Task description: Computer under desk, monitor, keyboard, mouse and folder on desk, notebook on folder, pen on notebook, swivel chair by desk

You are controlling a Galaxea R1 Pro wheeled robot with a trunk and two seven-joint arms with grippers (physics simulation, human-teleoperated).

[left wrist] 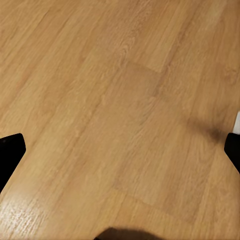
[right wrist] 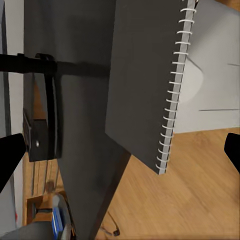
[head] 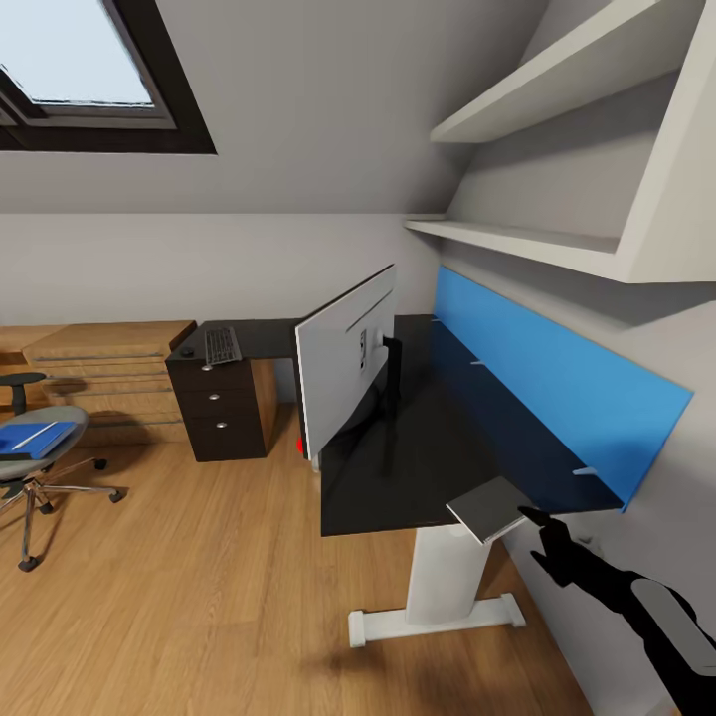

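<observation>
The thin grey spiral-bound notebook is seen lying on the near corner of the black-topped L-shaped desk, partly overhanging the edge, with the black right gripper just beside it; in the right wrist view its fingertips stand wide apart at the picture's sides and nothing is held between them. The step in hand is judged to be the notebook's handling, yet the bright-blue flat folder is still found on the grey-seated swivel chair, well apart from the desk, so the stack cannot be built yet. The wide monitor with a light-grey back is already stood on the desk, and the slim dark keyboard and small black mouse are laid on the far wing. Next, the notebook must be grasped. The left gripper is held open over bare wood floor.
</observation>
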